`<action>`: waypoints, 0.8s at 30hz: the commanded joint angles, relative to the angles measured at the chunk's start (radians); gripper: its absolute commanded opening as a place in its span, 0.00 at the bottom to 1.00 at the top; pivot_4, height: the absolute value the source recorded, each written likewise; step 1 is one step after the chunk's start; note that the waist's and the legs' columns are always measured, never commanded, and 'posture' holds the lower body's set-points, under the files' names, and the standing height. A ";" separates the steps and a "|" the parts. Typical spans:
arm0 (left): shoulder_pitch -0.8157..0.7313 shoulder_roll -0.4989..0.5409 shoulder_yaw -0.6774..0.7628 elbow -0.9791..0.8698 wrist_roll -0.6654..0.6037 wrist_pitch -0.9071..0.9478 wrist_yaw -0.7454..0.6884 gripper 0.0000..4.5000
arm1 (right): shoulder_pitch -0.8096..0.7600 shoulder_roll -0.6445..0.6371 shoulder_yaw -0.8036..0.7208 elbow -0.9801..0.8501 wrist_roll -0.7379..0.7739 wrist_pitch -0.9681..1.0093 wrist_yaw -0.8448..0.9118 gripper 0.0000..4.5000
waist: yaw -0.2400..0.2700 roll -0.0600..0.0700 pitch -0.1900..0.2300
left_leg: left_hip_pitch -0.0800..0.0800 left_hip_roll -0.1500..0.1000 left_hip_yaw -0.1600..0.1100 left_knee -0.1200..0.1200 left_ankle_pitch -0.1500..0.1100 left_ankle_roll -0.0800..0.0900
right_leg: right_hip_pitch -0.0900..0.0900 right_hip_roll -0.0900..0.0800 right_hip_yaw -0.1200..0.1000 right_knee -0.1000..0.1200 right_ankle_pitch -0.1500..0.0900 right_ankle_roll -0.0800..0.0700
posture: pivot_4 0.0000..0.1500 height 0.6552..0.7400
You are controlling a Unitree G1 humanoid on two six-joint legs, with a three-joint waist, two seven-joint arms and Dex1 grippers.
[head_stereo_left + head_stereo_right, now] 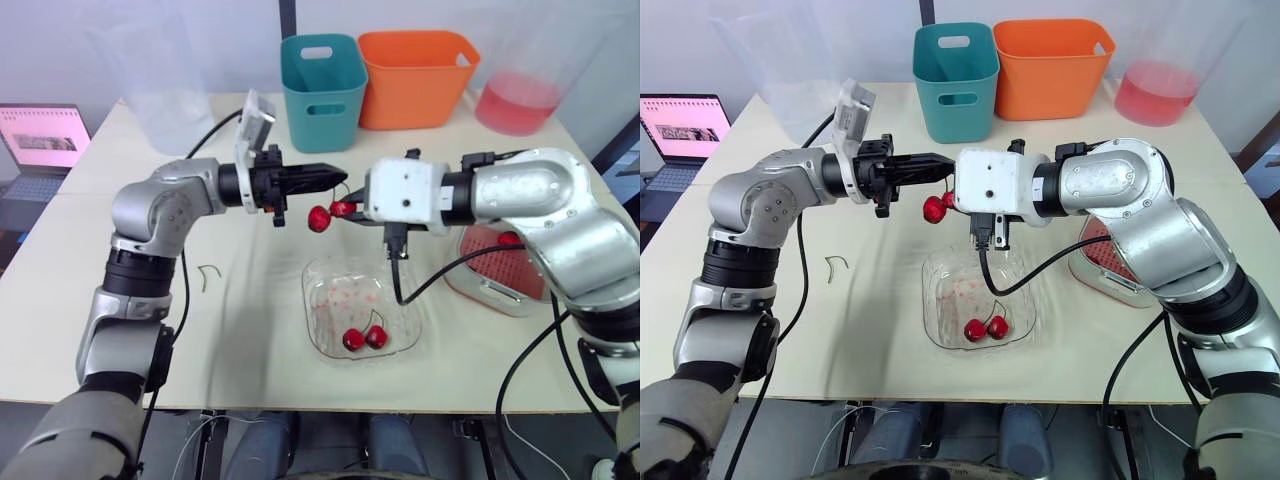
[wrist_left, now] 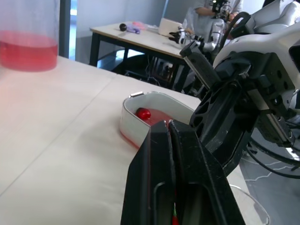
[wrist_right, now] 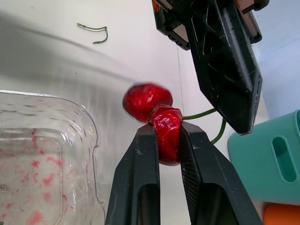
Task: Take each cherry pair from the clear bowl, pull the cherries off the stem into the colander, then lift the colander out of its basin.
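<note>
Step in hand: stripping a pair. Left gripper (image 1: 335, 177) has its jaws clenched on the stem (image 3: 201, 114). Right gripper (image 3: 168, 129) has its jaws grasping one cherry (image 3: 168, 136). The second cherry (image 1: 319, 219) hangs free just beside it. The pair is held in the air above the table (image 1: 250, 340), near the far rim of the bowl (image 1: 330, 300) and well apart from the colander (image 1: 500, 265) in its basin (image 1: 480, 292). To do this well, I would carry both hands over the colander first, because fruit torn loose here would likely miss it. Then pull straight along the stem with the stem grip firm and the squeeze on the fruit light. The free cherry will need its own pull. Pose: both forearms are roughly level and reach inward, tips nearly meeting nose to nose, the right wrist turned in toward the left. Another pair (image 1: 364, 338) waits in the bowl.
</note>
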 commanded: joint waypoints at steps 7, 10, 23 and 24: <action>-0.010 -0.001 0.047 -0.020 -0.016 0.013 0.006 0.31 | -0.009 0.001 -0.046 -0.036 -0.003 0.002 -0.006 0.05 | 0.000 0.000 0.000 | 0.000 0.000 0.000 0.000 0.000 0.000 | 0.000 0.000 0.000 0.000 0.000 0.000 | 1.00 1.00; -0.007 -0.002 0.046 -0.020 -0.017 0.019 0.005 0.31 | -0.007 0.000 -0.044 -0.034 -0.005 0.000 -0.005 0.05 | 0.000 0.000 0.000 | 0.000 0.000 0.000 0.000 0.000 0.000 | 0.000 0.000 0.000 0.000 0.000 0.000 | 1.00 1.00; 0.004 -0.014 0.039 -0.004 -0.009 0.020 -0.003 0.19 | -0.003 0.009 -0.046 -0.043 0.000 0.013 -0.011 0.05 | 0.001 0.000 0.000 | 0.000 0.000 0.000 0.000 0.000 0.000 | 0.000 0.000 0.000 0.000 0.000 0.000 | 1.00 1.00; 0.004 -0.014 0.039 -0.003 -0.008 0.019 -0.004 0.12 | -0.003 0.009 -0.046 -0.043 0.000 0.013 -0.011 0.05 | 0.000 0.000 0.000 | 0.000 0.000 0.000 0.000 0.000 0.000 | 0.000 0.000 0.000 0.000 0.000 0.000 | 1.00 1.00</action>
